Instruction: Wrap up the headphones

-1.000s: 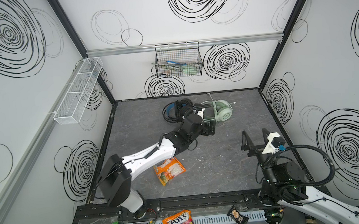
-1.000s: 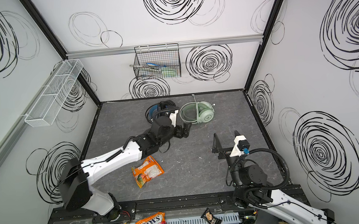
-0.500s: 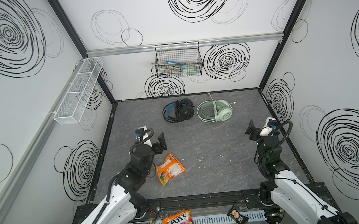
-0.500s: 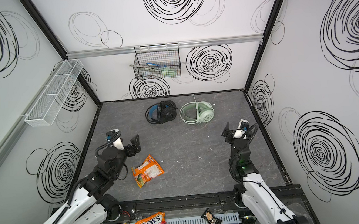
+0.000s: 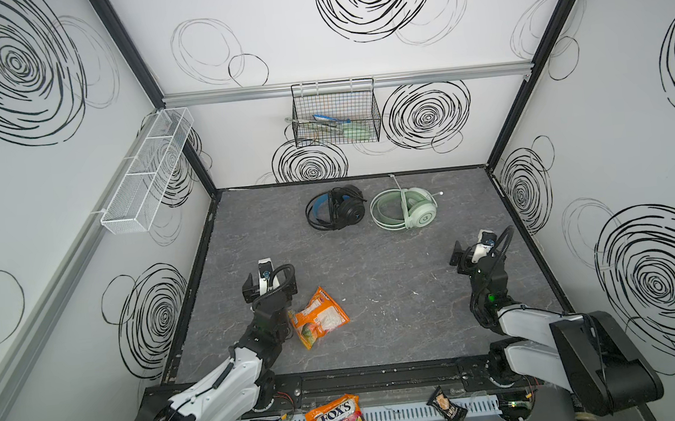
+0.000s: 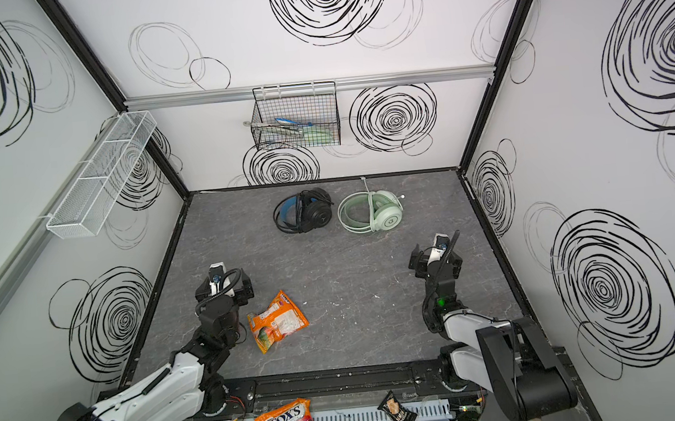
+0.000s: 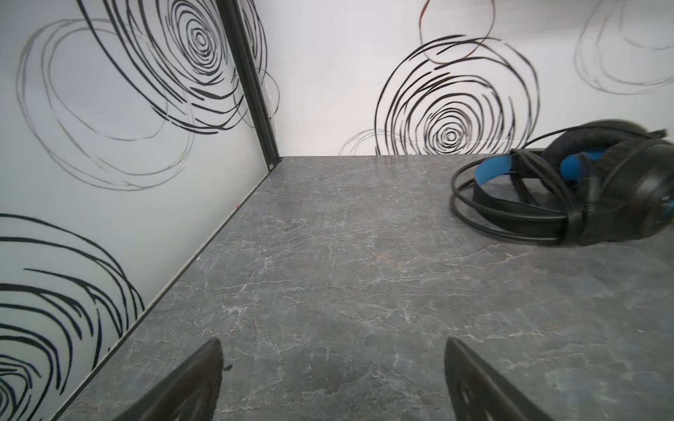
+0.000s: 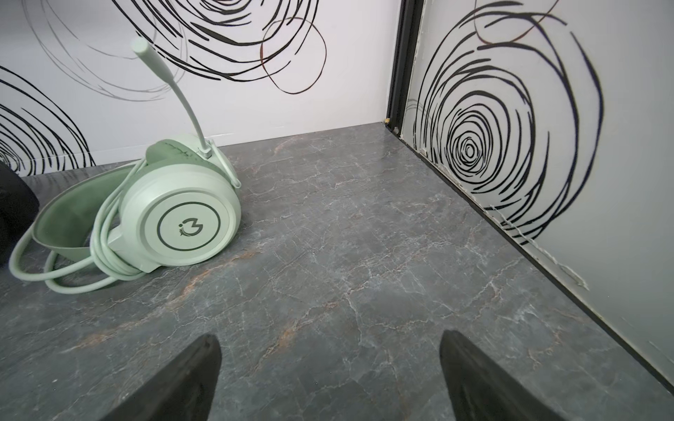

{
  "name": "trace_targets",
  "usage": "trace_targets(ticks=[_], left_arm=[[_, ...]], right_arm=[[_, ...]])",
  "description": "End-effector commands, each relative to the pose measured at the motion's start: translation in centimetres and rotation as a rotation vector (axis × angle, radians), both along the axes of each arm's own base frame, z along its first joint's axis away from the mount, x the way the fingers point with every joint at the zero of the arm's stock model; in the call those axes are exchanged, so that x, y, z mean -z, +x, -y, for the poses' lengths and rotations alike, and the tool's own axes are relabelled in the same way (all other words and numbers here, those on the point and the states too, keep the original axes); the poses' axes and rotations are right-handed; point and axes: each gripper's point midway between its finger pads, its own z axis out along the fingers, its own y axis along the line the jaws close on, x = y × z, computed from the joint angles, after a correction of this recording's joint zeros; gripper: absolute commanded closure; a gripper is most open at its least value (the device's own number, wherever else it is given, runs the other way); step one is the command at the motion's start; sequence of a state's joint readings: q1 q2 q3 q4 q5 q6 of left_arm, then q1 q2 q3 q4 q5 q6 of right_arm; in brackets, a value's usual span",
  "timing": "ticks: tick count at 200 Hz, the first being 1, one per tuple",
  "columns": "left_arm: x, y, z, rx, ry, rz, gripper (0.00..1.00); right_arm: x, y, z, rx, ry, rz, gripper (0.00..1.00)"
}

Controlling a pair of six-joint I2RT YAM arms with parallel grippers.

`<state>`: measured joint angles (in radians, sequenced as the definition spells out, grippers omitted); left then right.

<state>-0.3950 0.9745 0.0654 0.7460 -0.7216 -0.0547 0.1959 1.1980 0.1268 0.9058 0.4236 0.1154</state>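
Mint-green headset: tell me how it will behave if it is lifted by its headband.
The mint-green headset probably lifts as one stiff piece, its ear cups and headband looking like hard plastic. Its cable, looped loosely by the ear cup, would likely sag or slip off. The thin microphone boom sticks up and seems bendable, so it might snag.

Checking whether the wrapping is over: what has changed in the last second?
The left arm pulled back from between the black headset and the mint-green headset to the near left of the table; the left gripper is open, empty. The right gripper, also open, moved down closer to the table. Nothing visibly grasped or released. Both headsets and the orange snack bag stayed put.
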Motion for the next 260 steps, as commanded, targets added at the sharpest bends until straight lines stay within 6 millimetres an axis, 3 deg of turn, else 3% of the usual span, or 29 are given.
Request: trace_targets(ticks=[1,21,51,77,100,149,185,225,260], left_arm=[[-4.8,1.6,-0.2,0.011,-0.059,0.245,0.04],[-5.7,3.0,2.1,0.14,0.01,0.284,0.04],[-4.6,4.6,4.2,0.279,0.104,0.223,0.04],[-4.4,5.1,0.9,0.14,0.025,0.257,0.04],[-3.2,5.7,-0.7,0.123,-0.052,0.248,0.04],[-3.1,6.1,-0.5,0.126,-0.043,0.239,0.04],[-3.2,6.1,-0.5,0.126,-0.04,0.245,0.04],[-3.2,6.1,-0.5,0.127,-0.04,0.243,0.04],[-3.2,6.1,-0.5,0.126,-0.041,0.242,0.04]], right_arm=[[-3.0,1.8,0.5,0.048,0.004,0.087,0.03],[-3.0,2.6,0.4,0.063,-0.059,0.075,0.03],[-2.9,2.9,1.9,0.133,-0.088,0.152,0.03],[-1.0,4.7,2.7,0.092,0.009,0.027,0.03],[-0.1,6.1,3.0,0.087,0.022,-0.035,0.03],[0.0,6.3,3.1,0.088,0.024,-0.045,0.03],[-0.6,5.3,2.8,0.077,0.02,0.0,0.03],[0.0,6.1,3.2,0.058,0.053,-0.034,0.03],[-0.8,4.9,3.2,0.072,0.042,0.015,0.03]])
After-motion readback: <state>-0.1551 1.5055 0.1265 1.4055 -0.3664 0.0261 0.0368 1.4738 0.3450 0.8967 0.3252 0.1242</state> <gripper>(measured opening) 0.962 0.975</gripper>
